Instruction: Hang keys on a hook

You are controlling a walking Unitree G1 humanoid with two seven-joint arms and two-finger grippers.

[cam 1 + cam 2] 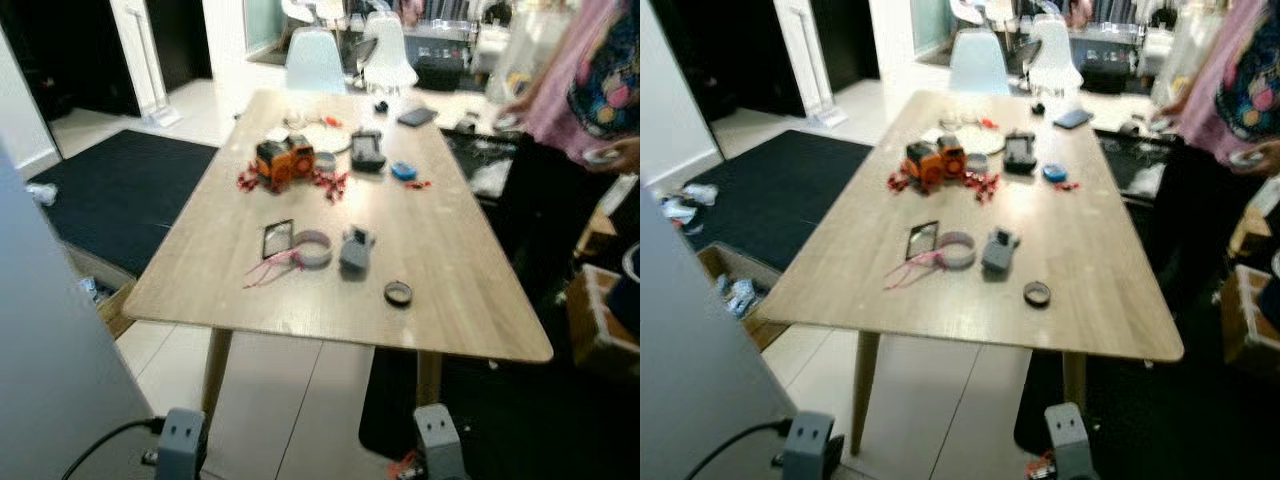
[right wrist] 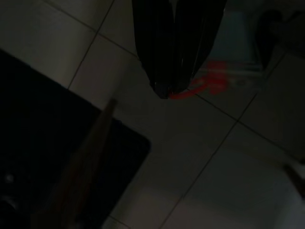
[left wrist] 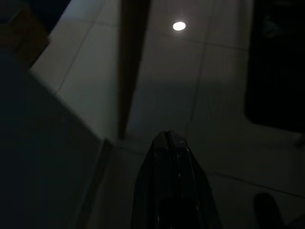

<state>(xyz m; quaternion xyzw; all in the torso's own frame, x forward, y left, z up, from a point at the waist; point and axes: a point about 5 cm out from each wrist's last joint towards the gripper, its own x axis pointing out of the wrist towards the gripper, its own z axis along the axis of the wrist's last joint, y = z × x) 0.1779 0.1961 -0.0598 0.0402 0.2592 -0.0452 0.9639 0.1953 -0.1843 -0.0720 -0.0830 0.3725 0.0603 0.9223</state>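
Observation:
On the near half of the wooden table (image 1: 460, 290) lies a small dark square tag with a pink cord (image 1: 277, 250); blur hides whether keys are on it. Beside it are a grey tape ring (image 1: 313, 248) and a small grey block (image 1: 355, 249) that may be a hook stand. Both arms hang low in front of the table's near edge. In the dim left wrist view, my left gripper (image 3: 167, 137) points at the tiled floor with its fingers pressed together. My right gripper (image 2: 167, 89) is likewise shut, holding a red cord at its fingertips.
Farther back on the table are an orange toy vehicle (image 1: 284, 160), a black box (image 1: 367, 149) and a blue item (image 1: 403, 170); a black ring (image 1: 398, 293) lies nearer. A person in pink (image 1: 585, 90) stands at the right. White chairs (image 1: 315, 62) stand beyond; a dark rug (image 1: 120, 190) lies left.

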